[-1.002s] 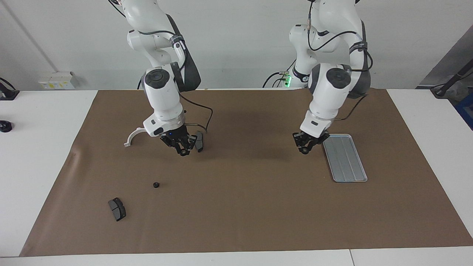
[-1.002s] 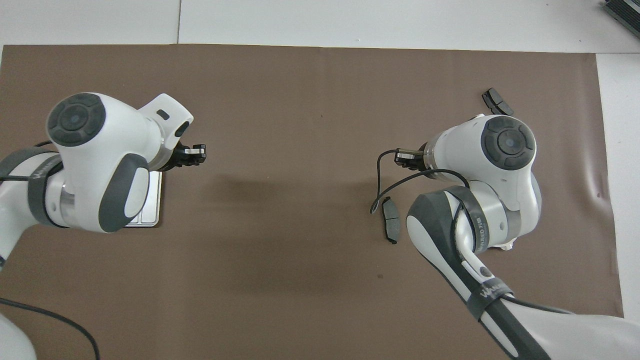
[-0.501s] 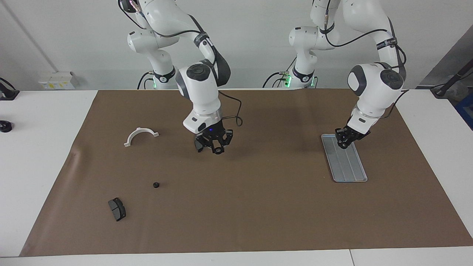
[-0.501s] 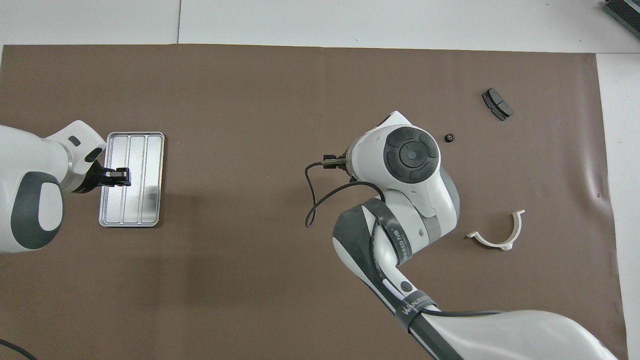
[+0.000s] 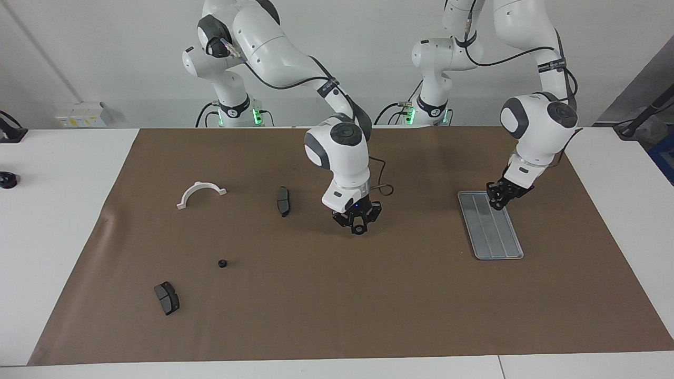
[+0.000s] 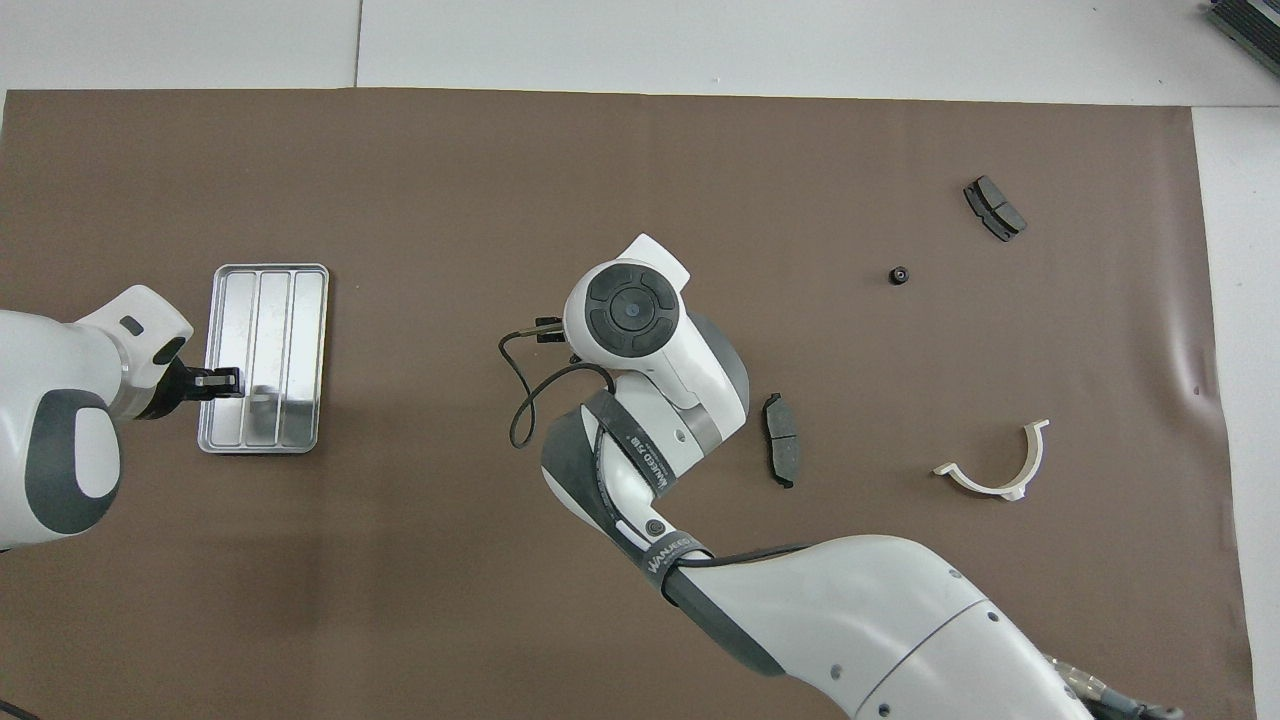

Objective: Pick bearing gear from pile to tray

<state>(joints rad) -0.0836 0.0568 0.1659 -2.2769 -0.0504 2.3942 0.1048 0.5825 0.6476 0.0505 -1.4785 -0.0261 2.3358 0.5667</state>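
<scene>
One small black bearing gear [image 5: 222, 262] [image 6: 900, 275] lies on the brown mat in the pile at the right arm's end. Around it lie a white half-ring [image 5: 196, 185] [image 6: 985, 485] and two dark pads [image 5: 283, 201] [image 5: 167, 298]. My right gripper [image 5: 358, 229] hangs low over the middle of the mat, fingertips a little apart. It is well away from the gear. The silver tray [image 5: 495, 237] [image 6: 290, 300] lies at the left arm's end. My left gripper [image 5: 498, 200] [image 6: 218, 380] is partly open, low over the tray's end nearer the robots. Whether either gripper pinches a small part does not show.
A brown mat [image 5: 368, 305] covers most of the white table. In the overhead view the right arm's wrist and forearm [image 6: 640, 400] cover the mat's middle. A black cable loops beside that wrist. One dark pad [image 6: 781, 452] lies close to the forearm.
The right arm has swung from over the pile toward the middle of the mat, uncovering the pad and half-ring. The left gripper has gone from beside the tray to over its nearer end.
</scene>
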